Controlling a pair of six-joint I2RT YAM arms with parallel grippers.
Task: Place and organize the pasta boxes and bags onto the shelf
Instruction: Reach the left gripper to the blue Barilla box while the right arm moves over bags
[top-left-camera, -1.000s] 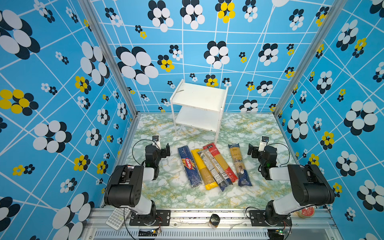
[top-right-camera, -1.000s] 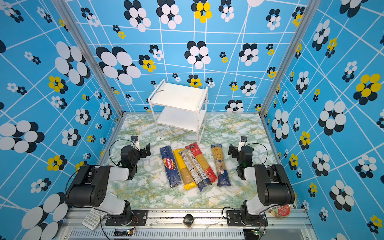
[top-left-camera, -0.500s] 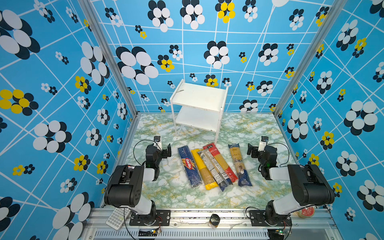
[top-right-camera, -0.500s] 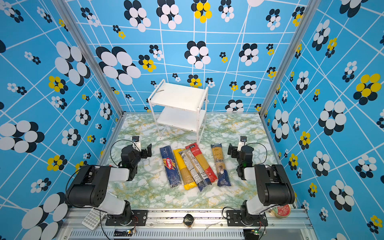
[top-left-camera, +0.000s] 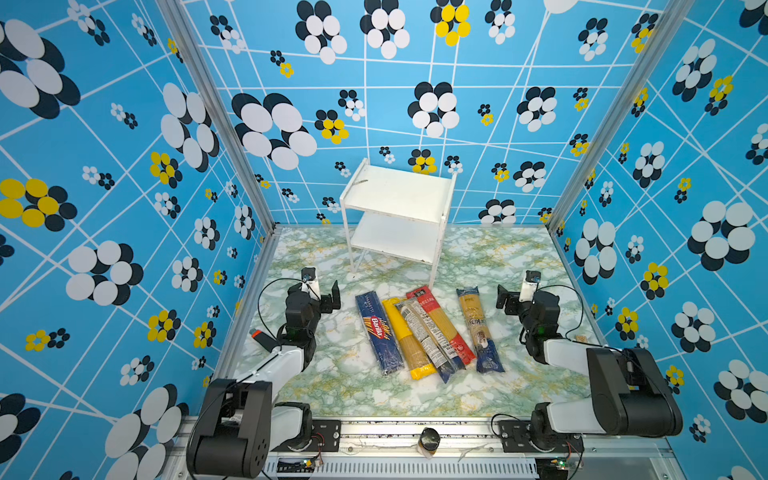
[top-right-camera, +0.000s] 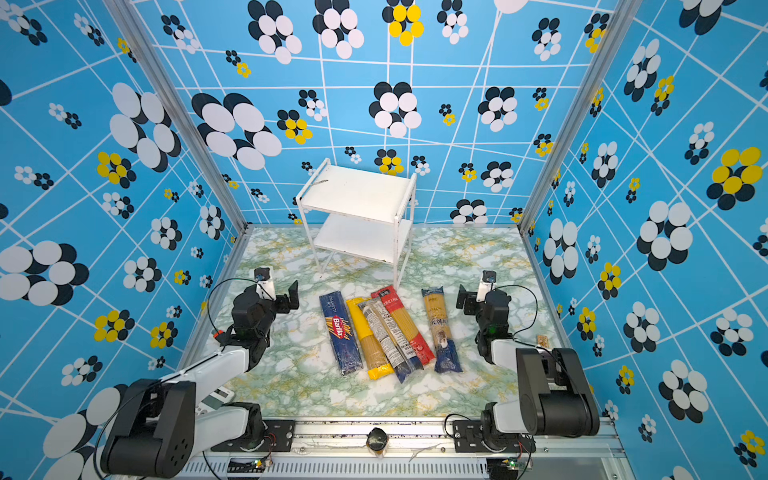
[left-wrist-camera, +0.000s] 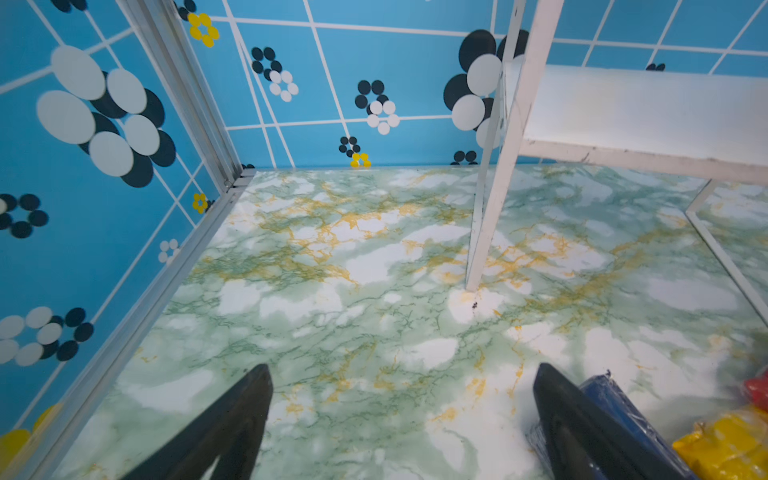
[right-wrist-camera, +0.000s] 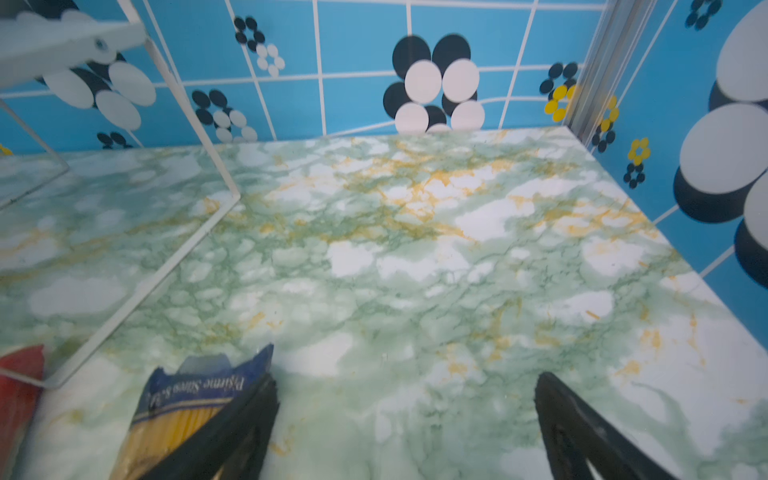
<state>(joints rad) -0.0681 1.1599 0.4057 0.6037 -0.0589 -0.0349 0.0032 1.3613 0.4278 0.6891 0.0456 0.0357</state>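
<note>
Fig.: Five pasta packs lie on the table (top-left-camera: 340, 374), just in front of the shelf (top-left-camera: 395, 195). L to R: blue box (top-left-camera: 379, 332), yellow bag (top-left-camera: 405, 338), white-label bag (top-left-camera: 424, 336) and red-ended bag (top-left-camera: 442, 324), all touching, and gold-label bag (top-left-camera: 478, 328), slightly apart. Left claw (top-left-camera: 324, 297) is spread and empty near the box. Right claw (top-left-camera: 509, 297) is spread and empty near the gold-label bag.

The left arm (top-left-camera: 266, 368) has raised its elbow, barely shifting the left tool (left-wrist-camera: 401, 370).
</note>
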